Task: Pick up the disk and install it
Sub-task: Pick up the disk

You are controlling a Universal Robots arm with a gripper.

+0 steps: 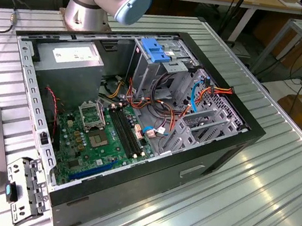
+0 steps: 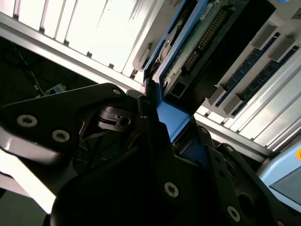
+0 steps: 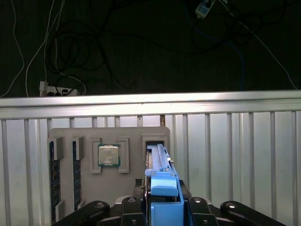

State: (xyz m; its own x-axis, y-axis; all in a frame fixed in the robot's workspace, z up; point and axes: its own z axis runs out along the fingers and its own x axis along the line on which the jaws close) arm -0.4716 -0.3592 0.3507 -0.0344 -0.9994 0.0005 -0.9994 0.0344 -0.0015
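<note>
The disk point(image 3: 162, 182) is held on edge above the grey parts tray point(image 3: 131, 134), its blue carrier frame facing the camera in the first wrist view. My gripper point(image 3: 163, 202) is shut on the disk, with black fingers pressed against both sides of the blue frame. In the second wrist view the disk point(image 2: 186, 56) shows its circuit-board side and blue edge, and one dark finger point(image 2: 151, 127) lies along that edge. The tray holds a processor chip point(image 3: 108, 155) and memory sticks point(image 3: 52, 183).
In the exterior view an open computer case point(image 1: 214, 152) lies on the ribbed metal table, with a motherboard point(image 1: 100, 139), a grey power-supply box point(image 1: 70, 56) and a drive cage topped by a blue latch point(image 1: 152, 50). The arm's base point(image 1: 90, 10) stands behind it. A metal bracket point(image 1: 25, 190) lies in front.
</note>
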